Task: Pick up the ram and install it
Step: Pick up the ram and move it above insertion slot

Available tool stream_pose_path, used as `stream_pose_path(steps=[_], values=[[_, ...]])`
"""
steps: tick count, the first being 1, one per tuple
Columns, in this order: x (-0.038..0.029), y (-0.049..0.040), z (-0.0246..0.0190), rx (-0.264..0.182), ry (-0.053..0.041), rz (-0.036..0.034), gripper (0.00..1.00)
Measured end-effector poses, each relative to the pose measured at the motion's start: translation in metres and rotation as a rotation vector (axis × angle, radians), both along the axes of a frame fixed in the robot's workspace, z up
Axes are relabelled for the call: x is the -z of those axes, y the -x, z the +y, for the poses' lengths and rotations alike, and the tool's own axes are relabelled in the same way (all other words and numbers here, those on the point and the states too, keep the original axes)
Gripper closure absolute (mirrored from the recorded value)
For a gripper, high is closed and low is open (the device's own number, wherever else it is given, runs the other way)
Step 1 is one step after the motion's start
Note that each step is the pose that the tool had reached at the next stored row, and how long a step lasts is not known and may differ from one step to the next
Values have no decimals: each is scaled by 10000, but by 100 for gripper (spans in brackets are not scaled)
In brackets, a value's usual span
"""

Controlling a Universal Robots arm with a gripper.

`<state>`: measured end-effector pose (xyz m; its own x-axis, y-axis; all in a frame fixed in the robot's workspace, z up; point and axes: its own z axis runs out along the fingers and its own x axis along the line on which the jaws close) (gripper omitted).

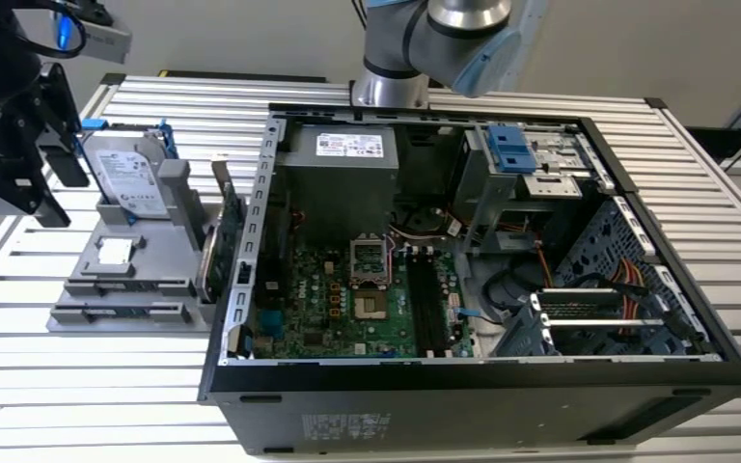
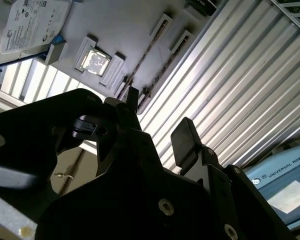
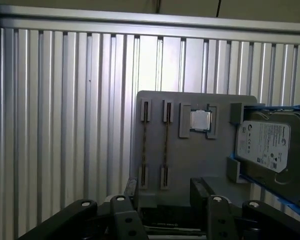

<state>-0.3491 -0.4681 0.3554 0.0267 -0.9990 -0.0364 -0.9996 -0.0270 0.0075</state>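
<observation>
Claw [image 2: 157, 122] wide, its 2 fingers [image 2: 185, 140] spread with nothing between them, held above the ribbed metal table [image 3: 65, 125]. Nearest past the fingertips is a gray holder [image 3: 200, 160], where the ram [image 3: 165, 145] stands on edge in a slot, in line with the claw's gap. A 2nd strip [image 3: 144, 142] sits just beside it. Beyond these lies a square chip [image 3: 200, 121], with a hard drive [image 3: 270, 150] to one side. Farthest off stands the open computer case [image 1: 474, 405].

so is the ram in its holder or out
In. The ram stands on edge in slots of the holder; the open gripper holds nothing.
</observation>
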Motion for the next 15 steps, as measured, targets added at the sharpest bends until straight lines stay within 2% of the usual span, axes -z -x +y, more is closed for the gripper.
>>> stream_pose_path(steps=[11,15], values=[[60,0,0,3,2,1,0],[78,0,0,3,33,1,0]])
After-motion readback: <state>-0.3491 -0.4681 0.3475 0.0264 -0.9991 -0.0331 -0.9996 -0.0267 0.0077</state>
